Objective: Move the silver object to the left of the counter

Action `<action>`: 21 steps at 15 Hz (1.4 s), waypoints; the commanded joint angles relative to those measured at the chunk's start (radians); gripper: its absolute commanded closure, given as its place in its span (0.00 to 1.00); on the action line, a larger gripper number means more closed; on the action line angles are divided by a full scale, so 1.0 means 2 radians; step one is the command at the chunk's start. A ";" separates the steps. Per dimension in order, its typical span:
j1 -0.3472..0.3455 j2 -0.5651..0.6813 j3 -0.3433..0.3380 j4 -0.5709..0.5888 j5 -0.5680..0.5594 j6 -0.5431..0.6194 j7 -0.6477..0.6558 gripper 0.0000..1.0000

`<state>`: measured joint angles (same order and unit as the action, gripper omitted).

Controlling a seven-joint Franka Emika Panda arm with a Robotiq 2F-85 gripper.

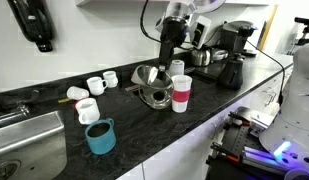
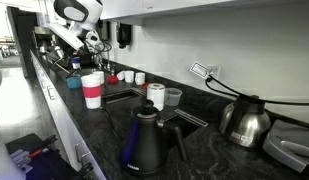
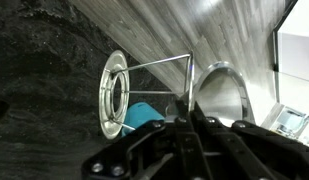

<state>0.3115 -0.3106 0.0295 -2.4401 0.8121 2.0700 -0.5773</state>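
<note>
Silver object [image 1: 146, 75] tilted just beside the claw [image 1: 168, 66]; grip unclear

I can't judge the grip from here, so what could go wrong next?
The silver cup looks tilted by the gripper; whether it is held is unclear, so it may slip. The red-and-white cup stands close by and could be knocked over. Toward the sink, white cups and a blue mug crowd the counter, so a low carry may hit them.
</note>
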 commanded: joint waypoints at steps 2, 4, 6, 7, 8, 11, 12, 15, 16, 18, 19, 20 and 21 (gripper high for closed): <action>-0.010 0.052 0.017 0.017 0.037 -0.030 -0.055 0.98; -0.016 0.077 0.022 0.019 0.044 -0.045 -0.066 0.98; -0.022 0.100 0.028 0.022 0.039 -0.050 -0.067 0.98; -0.024 0.108 0.031 0.024 0.035 -0.048 -0.066 0.98; -0.026 0.114 0.033 0.026 0.030 -0.044 -0.064 0.98; -0.029 0.108 0.041 0.010 0.031 -0.027 -0.059 0.93; -0.029 0.108 0.042 0.010 0.031 -0.027 -0.059 0.93; -0.030 0.106 0.042 0.010 0.031 -0.027 -0.059 0.93; -0.030 0.106 0.042 0.010 0.031 -0.027 -0.059 0.93; -0.030 0.106 0.042 0.010 0.031 -0.027 -0.059 0.93; -0.030 0.106 0.042 0.010 0.031 -0.027 -0.059 0.93; -0.030 0.106 0.042 0.010 0.031 -0.027 -0.059 0.93; -0.030 0.106 0.042 0.010 0.031 -0.027 -0.059 0.93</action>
<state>0.2854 -0.0977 0.0812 -2.4210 0.8734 2.0189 -0.6951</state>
